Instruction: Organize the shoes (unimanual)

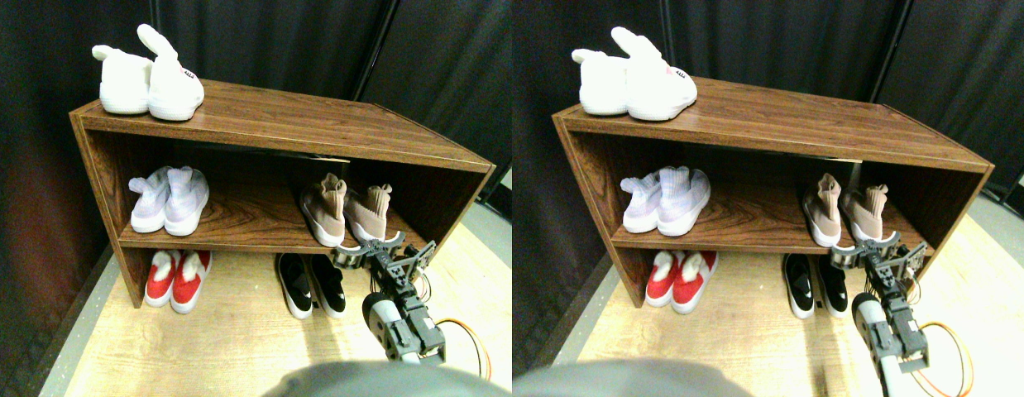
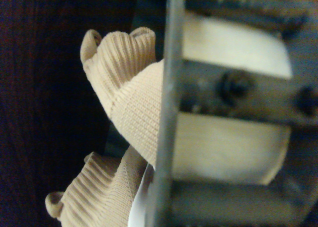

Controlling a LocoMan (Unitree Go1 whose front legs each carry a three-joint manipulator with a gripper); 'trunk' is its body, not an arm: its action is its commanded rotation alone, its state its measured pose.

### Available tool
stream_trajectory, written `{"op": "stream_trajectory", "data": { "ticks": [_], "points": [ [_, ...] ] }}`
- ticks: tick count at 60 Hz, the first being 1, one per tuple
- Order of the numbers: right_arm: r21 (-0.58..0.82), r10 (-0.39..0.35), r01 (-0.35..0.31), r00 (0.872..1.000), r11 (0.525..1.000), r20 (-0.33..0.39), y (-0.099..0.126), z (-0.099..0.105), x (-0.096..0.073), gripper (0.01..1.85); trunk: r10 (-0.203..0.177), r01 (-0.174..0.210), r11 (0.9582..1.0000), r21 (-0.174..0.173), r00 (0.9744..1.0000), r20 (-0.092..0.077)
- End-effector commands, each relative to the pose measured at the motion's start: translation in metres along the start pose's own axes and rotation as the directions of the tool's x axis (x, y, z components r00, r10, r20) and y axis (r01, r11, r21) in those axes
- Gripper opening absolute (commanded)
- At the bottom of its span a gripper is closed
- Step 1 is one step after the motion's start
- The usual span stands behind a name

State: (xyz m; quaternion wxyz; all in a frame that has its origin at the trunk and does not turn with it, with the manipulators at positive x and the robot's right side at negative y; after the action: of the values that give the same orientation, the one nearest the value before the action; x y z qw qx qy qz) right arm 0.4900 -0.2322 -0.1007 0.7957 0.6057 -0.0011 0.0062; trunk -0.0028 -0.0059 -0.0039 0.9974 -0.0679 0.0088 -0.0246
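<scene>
Shoes stand in five pairs on the brown wooden rack [image 1: 297, 124]: two white high-collared shoes [image 1: 148, 83] on top, two pale lilac knit sneakers [image 1: 169, 200] and two tan knit sock-collar sneakers [image 1: 346, 211] on the middle shelf, two red-and-white shoes [image 1: 178, 278] and two black slip-ons with white soles [image 1: 312, 285] on the floor beneath. The right gripper [image 1: 378, 250] sits at the heel of the right-hand tan sneaker [image 2: 134, 108], whose white sole shows through the jaw frame; whether the jaws pinch it cannot be told.

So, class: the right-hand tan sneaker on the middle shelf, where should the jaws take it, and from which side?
Probably at the heel of the right-hand tan sneaker, coming from the shelf's open front: its white-soled heel faces outward at the edge, where the gripper already sits.
</scene>
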Motion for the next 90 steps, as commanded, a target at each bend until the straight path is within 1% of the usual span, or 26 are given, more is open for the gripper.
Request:
{"op": "stream_trajectory", "data": {
  "ticks": [1, 13, 16, 24, 28, 30, 31, 35, 39, 41, 44, 47, 52, 54, 56, 58, 59, 60, 62, 64, 69, 74, 84, 86, 87, 90],
  "points": [
    [-0.004, 0.054, -0.054, 0.999, 0.999, -0.007, 0.008, 0.001, -0.004, 1.70, 0.004, -0.005, 0.9998, -0.020, 0.9998, -0.017],
    [-0.002, 0.089, -0.089, 0.996, 0.996, -0.017, 0.012, 0.003, -0.017, 1.70, 0.004, -0.005, 0.9998, -0.019, 0.9998, -0.018],
    [-0.004, 0.110, -0.110, 0.994, 0.994, -0.027, 0.015, 0.004, -0.025, 1.67, 0.003, -0.003, 0.9999, -0.017, 0.9998, -0.019],
    [-0.016, 0.146, -0.147, 0.988, 0.989, -0.045, 0.023, 0.005, -0.043, 1.75, -0.006, 0.006, 0.9999, -0.012, 0.9998, -0.019],
    [-0.026, 0.173, -0.175, 0.984, 0.984, -0.046, 0.026, 0.006, -0.053, 1.71, -0.012, 0.011, 0.9999, -0.009, 0.9997, -0.020],
    [-0.027, 0.177, -0.178, 0.983, 0.984, -0.046, 0.027, 0.006, -0.055, 1.70, -0.013, 0.013, 0.9999, -0.009, 0.9997, -0.020],
    [-0.023, 0.182, -0.183, 0.982, 0.983, -0.055, 0.029, 0.007, -0.061, 1.69, -0.014, 0.014, 0.9999, -0.008, 0.9997, -0.020],
    [-0.017, 0.188, -0.189, 0.980, 0.982, -0.066, 0.031, 0.009, -0.066, 1.73, -0.015, 0.015, 0.9999, -0.007, 0.9997, -0.020],
    [-0.026, 0.192, -0.194, 0.980, 0.981, -0.050, 0.033, 0.012, -0.073, 1.70, -0.017, 0.017, 0.9998, -0.005, 0.9997, -0.020],
    [-0.021, 0.193, -0.193, 0.981, 0.981, -0.026, 0.035, 0.014, -0.078, 1.64, -0.019, 0.018, 0.9998, -0.004, 0.9996, -0.019],
    [-0.031, 0.192, -0.193, 0.981, 0.981, -0.025, 0.037, 0.016, -0.081, 1.55, -0.021, 0.021, 0.9998, -0.002, 0.9996, -0.017],
    [-0.037, 0.175, -0.175, 0.985, 0.984, 0.003, 0.039, 0.021, -0.087, 1.24, -0.022, 0.022, 0.9998, -0.002, 0.9996, -0.016],
    [-0.033, 0.161, -0.160, 0.986, 0.987, 0.037, 0.041, 0.029, -0.094, 0.93, -0.022, 0.022, 0.9997, -0.002, 0.9996, -0.016],
    [-0.031, 0.161, -0.160, 0.986, 0.987, 0.043, 0.042, 0.030, -0.095, 0.88, -0.022, 0.022, 0.9998, -0.001, 0.9997, -0.014],
    [-0.038, 0.161, -0.159, 0.985, 0.987, 0.060, 0.044, 0.034, -0.098, 0.69, -0.022, 0.022, 0.9998, -0.001, 0.9997, -0.014],
    [-0.062, 0.175, -0.170, 0.980, 0.984, 0.098, 0.047, 0.037, -0.099, 0.38, -0.023, 0.023, 0.9997, 0.000, 0.9997, -0.013],
    [-0.063, 0.178, -0.172, 0.978, 0.983, 0.107, 0.048, 0.038, -0.100, 0.30, -0.023, 0.023, 0.9997, 0.000, 0.9997, -0.013],
    [-0.063, 0.178, -0.172, 0.978, 0.983, 0.107, 0.048, 0.038, -0.100, 0.30, -0.023, 0.023, 0.9997, 0.000, 0.9997, -0.013],
    [-0.085, 0.184, -0.173, 0.974, 0.981, 0.135, 0.051, 0.041, -0.101, 0.06, -0.024, 0.024, 0.9997, -0.001, 0.9996, -0.012],
    [-0.125, 0.208, -0.189, 0.965, 0.974, 0.159, 0.053, 0.045, -0.102, 0.06, -0.025, 0.025, 0.9997, -0.001, 0.9996, -0.011],
    [-0.164, 0.234, -0.207, 0.958, 0.964, 0.165, 0.056, 0.052, -0.101, 0.06, -0.025, 0.025, 0.9997, -0.003, 0.9996, -0.011],
    [-0.162, 0.234, -0.203, 0.952, 0.966, 0.198, 0.061, 0.058, -0.101, 0.06, -0.024, 0.024, 0.9997, -0.004, 0.9997, -0.010],
    [-0.181, 0.242, -0.208, 0.951, 0.961, 0.191, 0.066, 0.069, -0.089, 0.06, -0.020, 0.020, 0.9998, -0.008, 0.9998, -0.005],
    [-0.178, 0.237, -0.204, 0.954, 0.963, 0.186, 0.065, 0.073, -0.080, 0.06, -0.019, 0.019, 0.9998, -0.009, 0.9998, -0.003],
    [-0.178, 0.237, -0.204, 0.954, 0.963, 0.186, 0.065, 0.073, -0.080, 0.06, -0.019, 0.019, 0.9998, -0.010, 0.9998, -0.003],
    [-0.146, 0.209, -0.186, 0.964, 0.972, 0.167, 0.062, 0.079, -0.069, 0.06, -0.018, 0.018, 0.9998, -0.011, 0.9998, -0.001]
  ]
}}
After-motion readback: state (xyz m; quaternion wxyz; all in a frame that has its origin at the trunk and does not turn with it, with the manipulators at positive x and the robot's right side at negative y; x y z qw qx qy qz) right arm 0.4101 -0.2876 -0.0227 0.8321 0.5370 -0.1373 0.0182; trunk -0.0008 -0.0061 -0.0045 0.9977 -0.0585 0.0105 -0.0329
